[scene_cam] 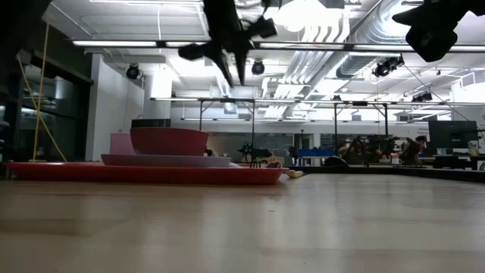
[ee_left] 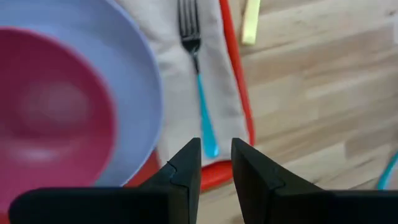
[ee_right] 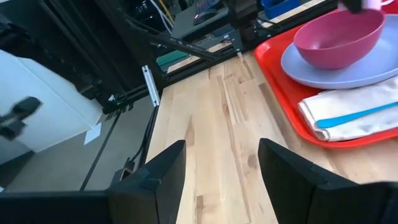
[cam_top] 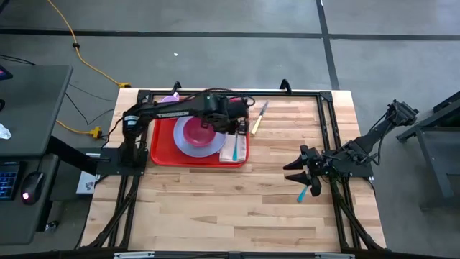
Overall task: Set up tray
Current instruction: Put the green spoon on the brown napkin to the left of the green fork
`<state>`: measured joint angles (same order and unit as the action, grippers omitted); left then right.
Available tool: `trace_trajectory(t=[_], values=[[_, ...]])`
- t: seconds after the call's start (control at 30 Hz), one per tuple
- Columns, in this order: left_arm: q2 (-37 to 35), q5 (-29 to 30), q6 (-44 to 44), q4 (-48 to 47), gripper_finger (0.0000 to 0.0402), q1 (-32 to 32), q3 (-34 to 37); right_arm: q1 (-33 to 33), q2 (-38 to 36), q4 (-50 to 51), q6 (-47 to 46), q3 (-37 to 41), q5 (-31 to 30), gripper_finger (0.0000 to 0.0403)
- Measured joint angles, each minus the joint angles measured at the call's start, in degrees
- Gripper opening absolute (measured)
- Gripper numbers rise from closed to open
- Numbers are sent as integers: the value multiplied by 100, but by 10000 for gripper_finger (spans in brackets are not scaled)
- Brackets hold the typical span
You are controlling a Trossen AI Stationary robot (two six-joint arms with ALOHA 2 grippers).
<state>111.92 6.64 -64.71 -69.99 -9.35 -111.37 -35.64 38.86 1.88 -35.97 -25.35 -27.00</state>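
red plastic tray sits upper centre in the high view, carrying a lavender plate, pink bowl and a fork on a napkin. left gripper hovers above the fork, fingers parted, grasping nothing. right gripper waits open at right; best to rise straight, sparing the fork.

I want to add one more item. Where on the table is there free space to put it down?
The bare wood between the red tray and the right claw is free, as is the near half of the table. The tray is crowded: plate, bowl, napkin, and the left claw above.
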Motion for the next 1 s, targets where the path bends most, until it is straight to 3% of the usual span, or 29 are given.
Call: trace_trajectory(t=[0.5,1.0], values=[[-789,1221,-129,-1192,117,1654,0,0,1,-734,445,0,-561,181],[-1266,2683,-691,-1766,117,3188,6,0,1,-725,-111,1,-802,181]])
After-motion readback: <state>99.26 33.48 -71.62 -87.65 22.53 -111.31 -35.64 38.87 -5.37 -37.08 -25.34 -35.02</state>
